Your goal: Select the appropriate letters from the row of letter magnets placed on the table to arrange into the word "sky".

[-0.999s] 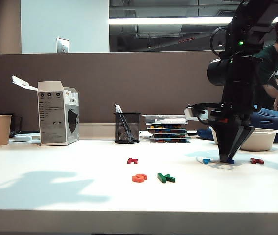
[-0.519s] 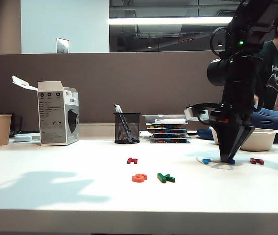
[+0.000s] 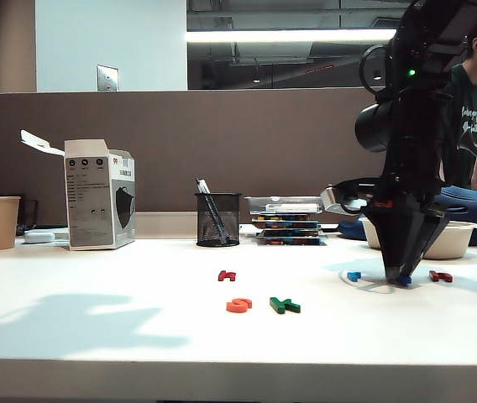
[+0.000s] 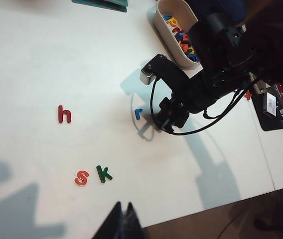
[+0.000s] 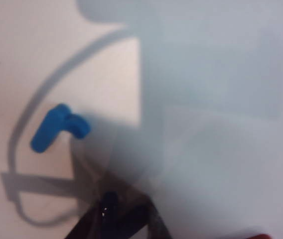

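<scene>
Nearest, the orange-red s [image 3: 238, 305] and green k [image 3: 285, 305] already lie paired on the table [image 3: 96, 336], the left gripper [image 4: 123, 224] waits with fingers together, while behind-right of the k the right gripper [image 3: 404, 277] pinches the dark blue y [image 3: 405, 280], light blue r [image 3: 353, 275] and red letter [image 3: 441, 275] flanking.

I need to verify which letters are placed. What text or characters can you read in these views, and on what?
"h": dark red magnet.
"s": orange-red magnet.
"k": green magnet.
"r": light blue magnet.
Print on the white carton: too small to read.
Letters in the white bin: too small.
</scene>
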`<state>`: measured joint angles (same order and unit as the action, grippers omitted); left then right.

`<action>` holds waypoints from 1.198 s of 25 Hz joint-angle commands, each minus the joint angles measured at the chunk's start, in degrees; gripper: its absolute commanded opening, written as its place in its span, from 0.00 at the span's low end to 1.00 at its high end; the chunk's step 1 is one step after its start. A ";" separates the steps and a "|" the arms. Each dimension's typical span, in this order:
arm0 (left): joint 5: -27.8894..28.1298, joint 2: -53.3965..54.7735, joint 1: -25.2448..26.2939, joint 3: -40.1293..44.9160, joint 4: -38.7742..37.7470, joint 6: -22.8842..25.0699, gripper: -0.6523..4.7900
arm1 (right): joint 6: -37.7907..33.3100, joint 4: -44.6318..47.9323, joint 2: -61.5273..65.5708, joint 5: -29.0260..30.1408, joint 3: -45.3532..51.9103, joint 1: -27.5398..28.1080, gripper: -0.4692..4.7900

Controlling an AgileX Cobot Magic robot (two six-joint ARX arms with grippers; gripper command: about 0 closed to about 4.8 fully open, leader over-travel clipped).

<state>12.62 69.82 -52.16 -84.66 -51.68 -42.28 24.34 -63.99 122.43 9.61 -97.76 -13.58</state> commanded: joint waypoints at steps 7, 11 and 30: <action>0.22 -0.15 0.11 -0.17 0.37 -0.15 0.11 | -5.16 -1.99 0.26 4.33 0.17 -1.88 0.29; 0.22 -0.15 0.11 -0.17 0.35 -0.15 0.11 | -6.84 -2.47 0.24 4.57 1.46 -4.39 0.29; 0.22 -0.15 0.11 -0.17 0.35 -0.15 0.11 | -15.17 -0.42 0.13 5.99 4.90 -12.55 0.29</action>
<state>12.62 69.82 -52.16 -84.66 -51.68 -42.28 10.02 -66.37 121.49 16.73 -93.69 -25.54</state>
